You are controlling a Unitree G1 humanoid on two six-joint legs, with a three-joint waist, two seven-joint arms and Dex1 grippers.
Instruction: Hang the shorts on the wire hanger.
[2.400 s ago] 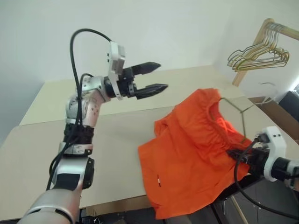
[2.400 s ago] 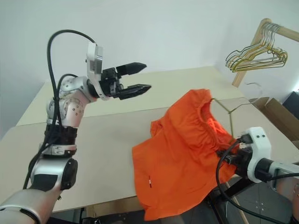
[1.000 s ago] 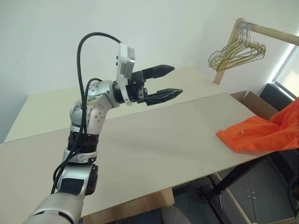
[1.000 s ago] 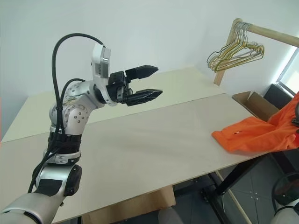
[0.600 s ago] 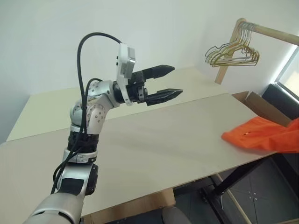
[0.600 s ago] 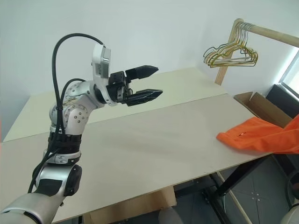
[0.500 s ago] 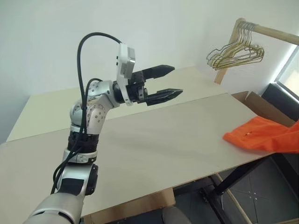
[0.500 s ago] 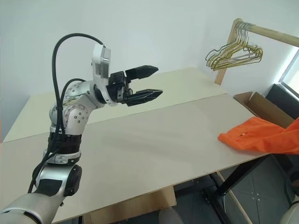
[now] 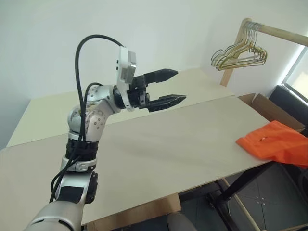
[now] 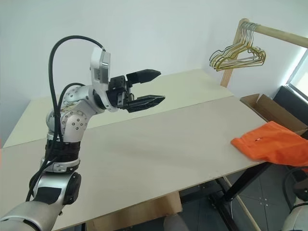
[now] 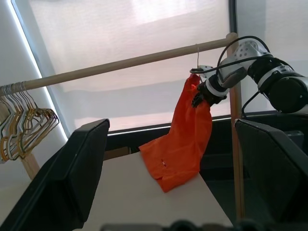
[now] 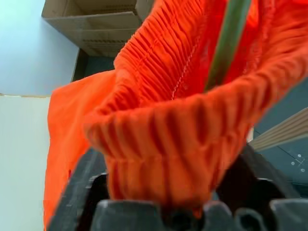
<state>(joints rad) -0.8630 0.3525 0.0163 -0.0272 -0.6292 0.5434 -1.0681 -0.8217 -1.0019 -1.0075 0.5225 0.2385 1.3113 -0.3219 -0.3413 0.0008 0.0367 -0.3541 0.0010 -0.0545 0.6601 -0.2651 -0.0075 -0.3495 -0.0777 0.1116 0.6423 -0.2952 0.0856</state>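
Right wrist view: hand (image 12: 185, 211) around shorts (image 12: 163, 144)

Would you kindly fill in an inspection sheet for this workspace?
Surface: pale wooden tabletop, bare but for one end of the bright orange fabric shorts.
Job's things: shorts on thin olive-grey wire hanger, hanging at the wooden rail.
Clutter: open cardboard box; bunch of gold and green hangers.
Grippers: left gripper open above table; right gripper at waistband.
Cables: black cable looping over left arm.
Surroundings: white wall, bright window.
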